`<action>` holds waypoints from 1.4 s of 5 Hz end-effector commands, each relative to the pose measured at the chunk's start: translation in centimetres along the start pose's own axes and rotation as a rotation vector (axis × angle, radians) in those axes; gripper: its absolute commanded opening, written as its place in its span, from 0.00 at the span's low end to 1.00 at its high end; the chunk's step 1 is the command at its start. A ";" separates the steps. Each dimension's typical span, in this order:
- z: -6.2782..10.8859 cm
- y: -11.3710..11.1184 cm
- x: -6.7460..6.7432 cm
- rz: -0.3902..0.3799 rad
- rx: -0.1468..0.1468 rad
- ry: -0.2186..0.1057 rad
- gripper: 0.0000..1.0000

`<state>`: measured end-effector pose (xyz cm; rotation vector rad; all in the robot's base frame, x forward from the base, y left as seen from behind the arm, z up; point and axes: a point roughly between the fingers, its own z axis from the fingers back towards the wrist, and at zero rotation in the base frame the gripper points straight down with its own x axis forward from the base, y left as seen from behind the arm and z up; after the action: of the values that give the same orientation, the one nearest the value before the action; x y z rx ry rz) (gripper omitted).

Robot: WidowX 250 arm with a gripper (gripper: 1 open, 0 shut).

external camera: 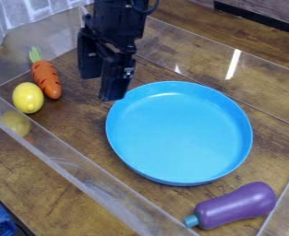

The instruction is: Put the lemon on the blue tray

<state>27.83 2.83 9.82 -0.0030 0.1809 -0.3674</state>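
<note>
The lemon (pixel 29 97) is a small yellow egg shape lying at the left on the wooden table, touching the lower end of an orange carrot (pixel 45 77). The blue tray (pixel 179 131), a large round plate with a shallow rim, lies empty in the middle. My black gripper (pixel 100 76) hangs open between the carrot and the tray's upper left rim, with nothing between its fingers. It stands to the right of the lemon and somewhat farther back.
A purple eggplant (pixel 236 206) lies at the lower right, near the table's front edge. Clear plastic walls (pixel 60 157) box in the work area, one running along the front left close to the lemon.
</note>
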 end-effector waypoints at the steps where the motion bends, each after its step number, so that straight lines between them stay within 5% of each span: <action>1: 0.5 0.8 -0.1 -0.037 0.018 -0.022 1.00; 7: -1.8 4.1 -2.5 -0.285 0.062 0.030 1.00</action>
<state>26.37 7.27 7.17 0.0177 0.2367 -0.6615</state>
